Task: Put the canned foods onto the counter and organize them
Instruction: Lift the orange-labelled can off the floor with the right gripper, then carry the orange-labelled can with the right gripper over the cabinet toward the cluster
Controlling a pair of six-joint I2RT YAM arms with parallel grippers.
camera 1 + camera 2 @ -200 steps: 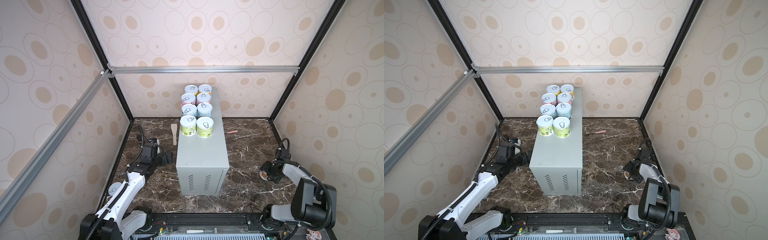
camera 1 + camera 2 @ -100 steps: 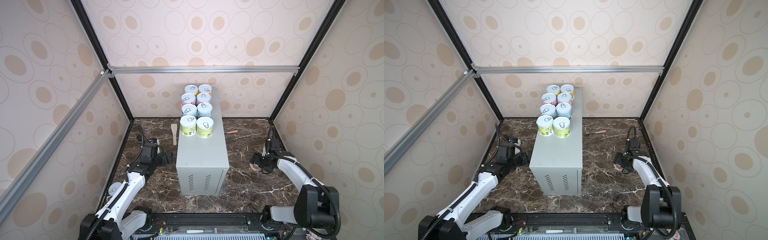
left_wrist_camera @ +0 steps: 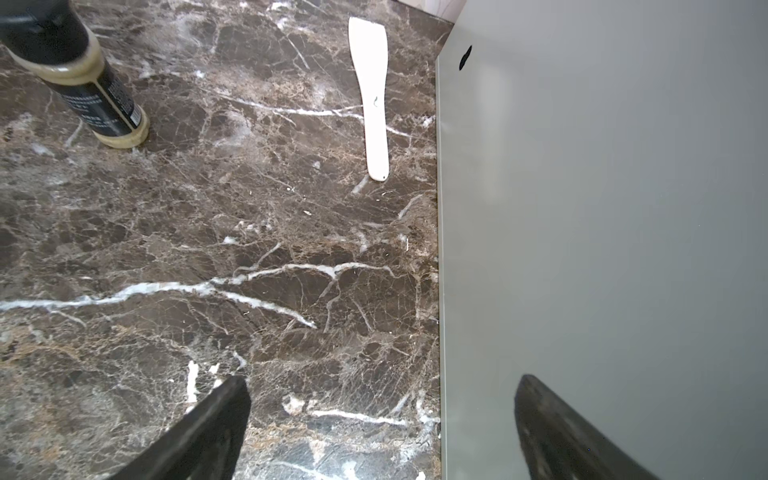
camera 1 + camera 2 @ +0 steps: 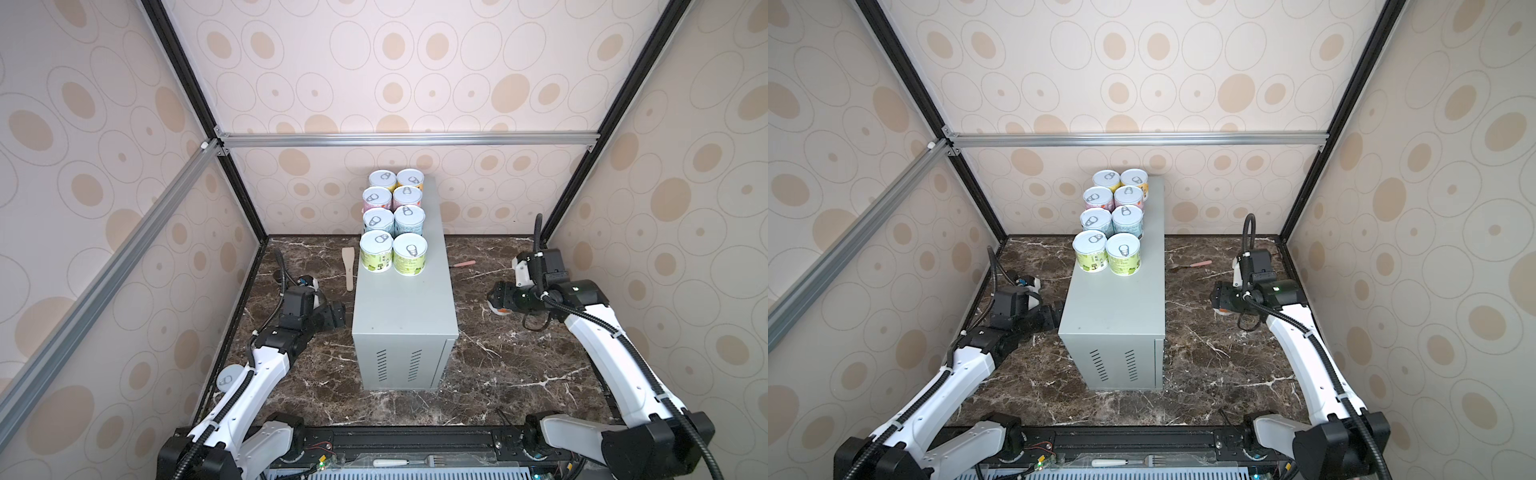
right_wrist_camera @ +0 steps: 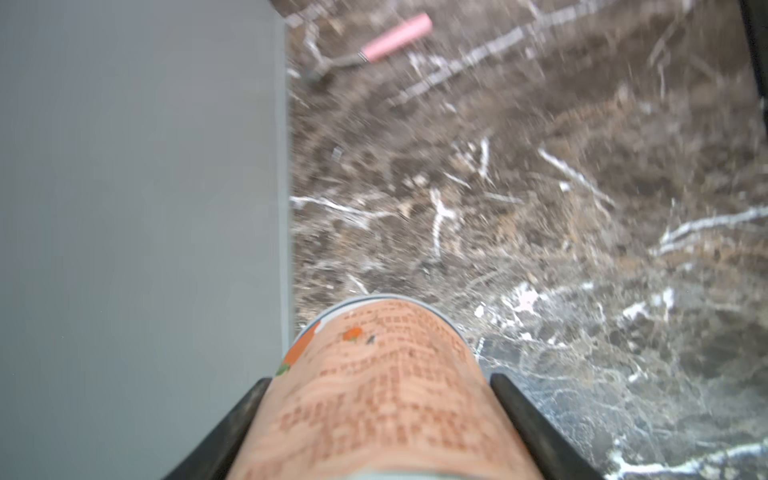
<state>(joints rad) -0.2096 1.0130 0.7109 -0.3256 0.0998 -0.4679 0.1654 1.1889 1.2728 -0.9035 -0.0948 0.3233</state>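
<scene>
Grey metal makes the counter (image 4: 405,316), a tall box that stands in the middle of the brown marble floor (image 4: 498,374). Eight cans (image 4: 392,224) stand on its far end in two rows, packed close together. The near half of its flat top is bare. A wooden spatula (image 4: 348,268) lies on the floor just beside the counter's left wall. A dark bottle (image 3: 83,91) stands further left, close to the left arm. A pink-handled tool (image 4: 464,263) lies on the floor to the right of the counter, toward the back wall. One more can (image 4: 227,379) sits by the left wall, partly hidden under the left arm. The left claw (image 4: 336,316) is low and close to the counter's left wall. Its fingers (image 3: 216,415) are wide apart with nothing between them. The right arm reaches up from the front right corner and bends inward. The right claw (image 4: 498,301) points toward the counter's right wall and is near it, with open floor all around. That claw is clamped on an orange can (image 5: 374,395), with one finger on each side of the label. The right wrist view is blurry, but this can is clear of the floor.
</scene>
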